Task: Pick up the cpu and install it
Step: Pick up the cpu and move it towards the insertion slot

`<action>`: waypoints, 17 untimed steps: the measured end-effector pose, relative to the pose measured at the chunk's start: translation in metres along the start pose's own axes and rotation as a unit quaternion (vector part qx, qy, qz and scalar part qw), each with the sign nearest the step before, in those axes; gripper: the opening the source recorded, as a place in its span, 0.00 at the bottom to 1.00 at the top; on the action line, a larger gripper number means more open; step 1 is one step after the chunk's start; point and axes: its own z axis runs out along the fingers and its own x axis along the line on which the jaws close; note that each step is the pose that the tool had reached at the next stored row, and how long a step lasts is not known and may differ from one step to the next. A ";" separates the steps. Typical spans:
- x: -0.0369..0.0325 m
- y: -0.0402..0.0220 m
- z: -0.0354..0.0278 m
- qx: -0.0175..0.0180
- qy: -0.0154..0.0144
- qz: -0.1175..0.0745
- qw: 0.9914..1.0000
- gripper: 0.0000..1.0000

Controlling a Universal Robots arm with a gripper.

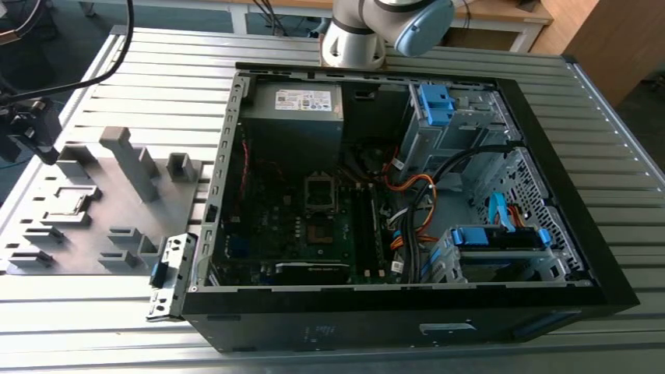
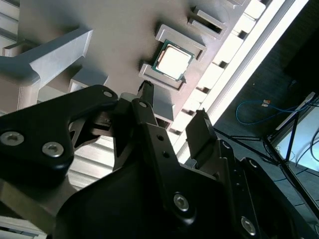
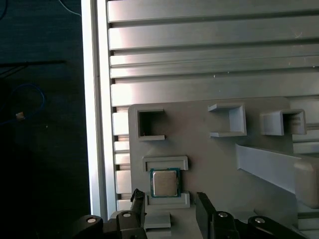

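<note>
Gripper [image 3: 169,198] [image 2: 172,107] seen in both wrist views: the two black fingers [image 3: 137,199] are spread wide apart with nothing between them, and neither touches anything. The gap between the jaws is broader than the cpu [image 3: 165,182] [image 2: 172,60], which lies just beyond the fingertips, clear of both. The cpu, a small square chip with a pale metal top and a green edge, rests flat in its seat on the grey fixture tray [image 3: 209,164] [image 2: 124,45], held between two low grey brackets [image 3: 165,162], one on each of two opposite sides. Further open pockets and a tall angled block [image 3: 269,167] rise from the same tray. In the exterior view the gripper [image 1: 43,148] hangs above the tray [image 1: 99,222] at the exterior view's left, well apart from the computer case [image 1: 416,312]. The tray lies on a ribbed aluminium table [image 1: 135,62] just beside the case's wall. The case is open, exposing the green motherboard [image 1: 301,234] with a square metal-framed socket [image 1: 320,193] near its middle, a power supply [image 1: 296,117] beyond it, and orange cables [image 1: 410,187] and blue drive latches [image 1: 434,101] toward the exterior view's right. The base of the arm [image 1: 364,35] stands behind the case
</note>
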 end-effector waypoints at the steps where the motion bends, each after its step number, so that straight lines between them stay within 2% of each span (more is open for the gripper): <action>1: 0.0001 0.0000 0.0004 0.001 0.000 0.000 1.000 0.53; 3: 0.0009 -0.0002 0.0026 0.004 0.000 0.000 1.000 0.53; 5: 0.0012 -0.0004 0.0062 0.005 0.000 0.000 1.000 0.53; 17: 0.0024 -0.0014 0.0275 0.008 -0.001 0.000 1.000 0.53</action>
